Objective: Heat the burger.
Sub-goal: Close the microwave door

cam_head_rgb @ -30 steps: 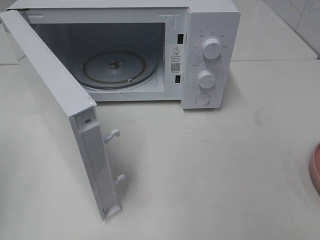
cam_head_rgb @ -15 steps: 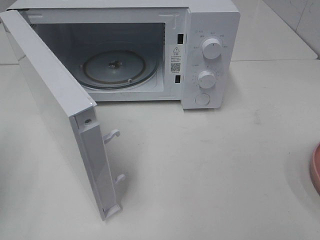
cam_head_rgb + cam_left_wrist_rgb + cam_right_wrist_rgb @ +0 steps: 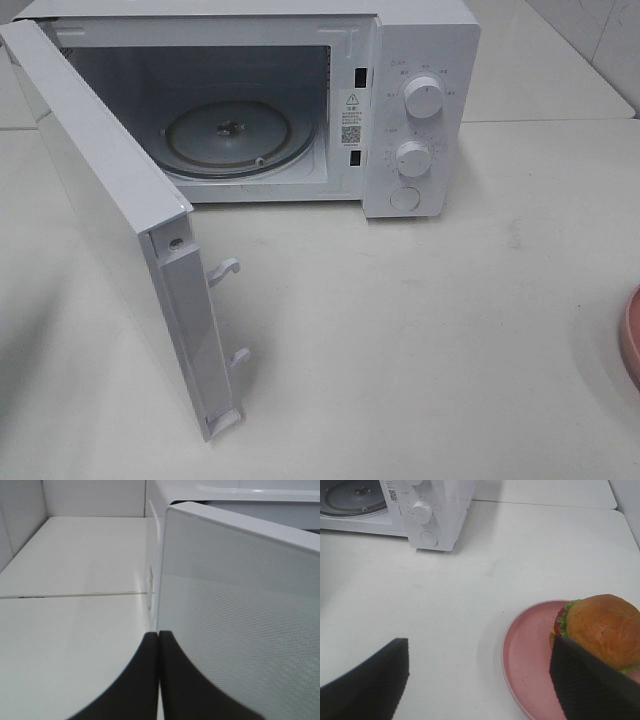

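The setting reads as a staged kitchen counter in a robot test space rather than a lived-in home kitchen. A white microwave [image 3: 300,100] with two round dials [image 3: 424,97] stands with its door [image 3: 110,220] swung wide, the glass turntable [image 3: 238,137] showing inside. It sits on a plain, off-white tabletop [image 3: 420,330] built from panels with visible seams, backed by light tiled walls [image 3: 95,497]. A round pink plate [image 3: 530,655] carrying a burger [image 3: 602,630] supplies the only food. The surfaces are bare and evenly lit, and black robot fingers [image 3: 370,680] frame the wrist views.
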{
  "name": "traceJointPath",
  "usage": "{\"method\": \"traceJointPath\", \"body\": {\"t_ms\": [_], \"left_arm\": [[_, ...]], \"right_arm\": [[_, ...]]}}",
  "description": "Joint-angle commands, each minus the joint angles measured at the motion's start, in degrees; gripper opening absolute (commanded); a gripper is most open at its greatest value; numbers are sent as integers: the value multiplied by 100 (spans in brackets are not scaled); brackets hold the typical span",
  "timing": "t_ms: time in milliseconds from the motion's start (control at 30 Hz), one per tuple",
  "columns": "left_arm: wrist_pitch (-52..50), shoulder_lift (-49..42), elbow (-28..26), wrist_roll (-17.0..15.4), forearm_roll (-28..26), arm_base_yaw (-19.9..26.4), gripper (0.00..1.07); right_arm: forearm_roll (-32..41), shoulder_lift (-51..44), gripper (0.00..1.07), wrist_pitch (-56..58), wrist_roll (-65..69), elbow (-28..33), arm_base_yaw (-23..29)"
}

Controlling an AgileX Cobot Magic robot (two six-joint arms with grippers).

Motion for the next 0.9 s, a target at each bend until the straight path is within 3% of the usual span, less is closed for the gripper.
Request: {"method": "traceJointPath", "body": {"t_ms": [33, 100, 267, 400, 900], "left_arm": [[-791, 556, -126, -264, 258, -17, 0], [-848, 682, -189, -309, 281, -97, 0], [-871, 1243, -584, -80, 258, -739, 0], [-871, 1702, -957, 132, -160, -1335, 0], [-710, 2544, -1942, 166, -304, -2183, 0]], "right_arm": [[-6, -160, 75, -6, -69, 6, -29], [-6, -160, 75, -6, -69, 6, -29], [-6, -160, 75, -6, -69, 6, -29], [-6, -160, 75, -6, -69, 6, -29], [-6, -160, 75, -6, -69, 6, -29]]}}
